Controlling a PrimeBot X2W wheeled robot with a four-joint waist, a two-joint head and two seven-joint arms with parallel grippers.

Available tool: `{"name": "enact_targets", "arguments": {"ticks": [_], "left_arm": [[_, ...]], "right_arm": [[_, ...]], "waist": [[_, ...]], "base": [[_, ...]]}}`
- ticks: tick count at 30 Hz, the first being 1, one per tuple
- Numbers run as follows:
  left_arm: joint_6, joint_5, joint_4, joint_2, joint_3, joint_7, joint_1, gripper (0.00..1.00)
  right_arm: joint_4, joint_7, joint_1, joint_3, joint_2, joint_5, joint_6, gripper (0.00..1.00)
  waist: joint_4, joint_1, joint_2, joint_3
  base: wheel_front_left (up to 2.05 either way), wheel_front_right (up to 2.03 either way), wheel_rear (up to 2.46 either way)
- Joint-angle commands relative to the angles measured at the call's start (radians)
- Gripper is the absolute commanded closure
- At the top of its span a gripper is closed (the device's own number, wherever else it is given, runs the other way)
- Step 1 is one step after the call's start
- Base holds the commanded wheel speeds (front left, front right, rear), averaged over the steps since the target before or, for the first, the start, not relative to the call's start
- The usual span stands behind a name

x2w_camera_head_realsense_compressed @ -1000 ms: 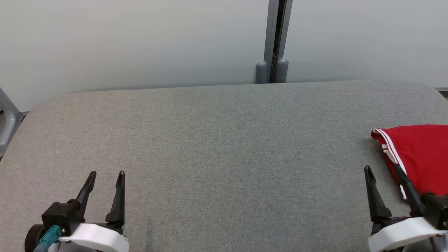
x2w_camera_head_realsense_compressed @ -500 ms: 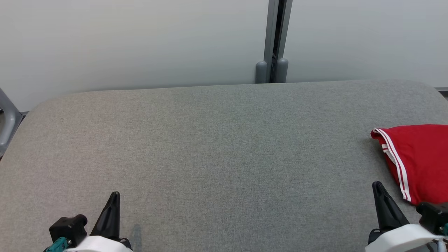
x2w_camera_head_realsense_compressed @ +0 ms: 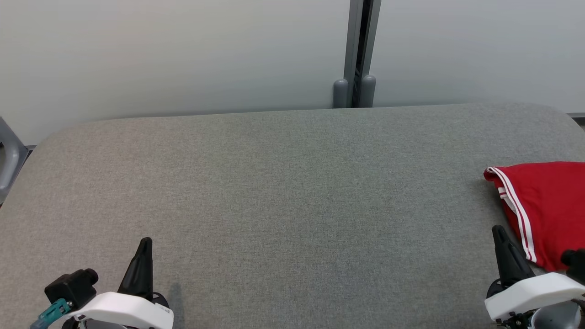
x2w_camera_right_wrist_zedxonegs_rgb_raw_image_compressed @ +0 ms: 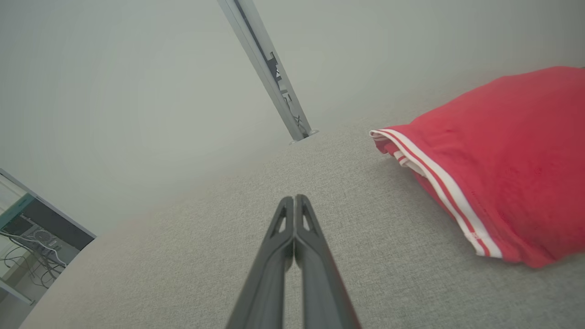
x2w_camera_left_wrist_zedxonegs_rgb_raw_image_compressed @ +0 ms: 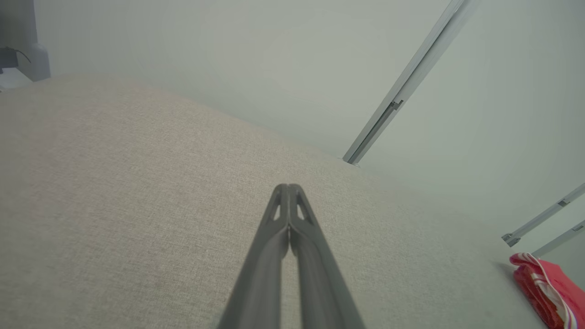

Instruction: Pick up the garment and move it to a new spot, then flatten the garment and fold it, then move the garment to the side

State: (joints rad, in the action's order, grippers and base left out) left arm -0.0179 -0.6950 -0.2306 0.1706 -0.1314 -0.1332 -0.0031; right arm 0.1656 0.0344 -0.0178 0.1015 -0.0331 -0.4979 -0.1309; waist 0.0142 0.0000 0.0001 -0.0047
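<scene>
The garment (x2w_camera_head_realsense_compressed: 546,205) is red with white stripes along one edge and lies folded at the right edge of the grey table (x2w_camera_head_realsense_compressed: 292,192); it also shows in the right wrist view (x2w_camera_right_wrist_zedxonegs_rgb_raw_image_compressed: 498,169) and, small, in the left wrist view (x2w_camera_left_wrist_zedxonegs_rgb_raw_image_compressed: 546,292). My right gripper (x2w_camera_head_realsense_compressed: 499,232) is shut and empty just left of the garment's near edge, its fingertips pressed together in its own view (x2w_camera_right_wrist_zedxonegs_rgb_raw_image_compressed: 295,198). My left gripper (x2w_camera_head_realsense_compressed: 145,241) sits shut and empty at the table's near left, tips together in its wrist view (x2w_camera_left_wrist_zedxonegs_rgb_raw_image_compressed: 288,187).
A pale wall with a grey vertical post (x2w_camera_head_realsense_compressed: 358,50) runs behind the table. A grey frame piece (x2w_camera_head_realsense_compressed: 7,160) stands off the table's left edge. A shelf with cables (x2w_camera_right_wrist_zedxonegs_rgb_raw_image_compressed: 32,233) stands beyond the table in the right wrist view.
Both grippers have closed from open to shut. Both have moved down a little. The garment has not moved.
</scene>
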Motion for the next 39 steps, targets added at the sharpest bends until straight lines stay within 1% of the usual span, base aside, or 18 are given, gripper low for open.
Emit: {"name": "enact_targets", "arguments": {"ticks": [1,3,15,39], "left_arm": [[0.009,-0.031,0.009,0.004,0.012,0.0,-0.037,1.0],[0.015,-0.072,0.003,-0.001,0.019,0.004,-0.047,1.0],[0.039,-0.222,-0.021,-0.022,0.042,0.017,-0.082,1.0],[0.079,-0.472,-0.061,-0.056,0.081,0.037,-0.14,1.0]], "right_arm": [[-0.003,0.007,-0.035,0.009,-0.009,-0.036,0.0,1.0],[0.013,0.019,-0.05,0.015,-0.01,-0.082,0.0,1.0],[0.071,0.058,-0.106,0.037,-0.014,-0.253,0.0,1.0],[0.168,0.123,-0.198,0.071,-0.021,-0.539,0.0,1.0]], "waist": [[0.0,0.0,-0.0001,0.0],[-0.001,0.0,-0.0001,0.001],[-0.002,0.0,-0.0001,0.003],[-0.005,0.0,-0.0001,0.006]], "base": [[0.0,0.0,0.0],[0.0,0.0,0.0],[0.0,0.0,0.0],[0.0,0.0,0.0]]}}
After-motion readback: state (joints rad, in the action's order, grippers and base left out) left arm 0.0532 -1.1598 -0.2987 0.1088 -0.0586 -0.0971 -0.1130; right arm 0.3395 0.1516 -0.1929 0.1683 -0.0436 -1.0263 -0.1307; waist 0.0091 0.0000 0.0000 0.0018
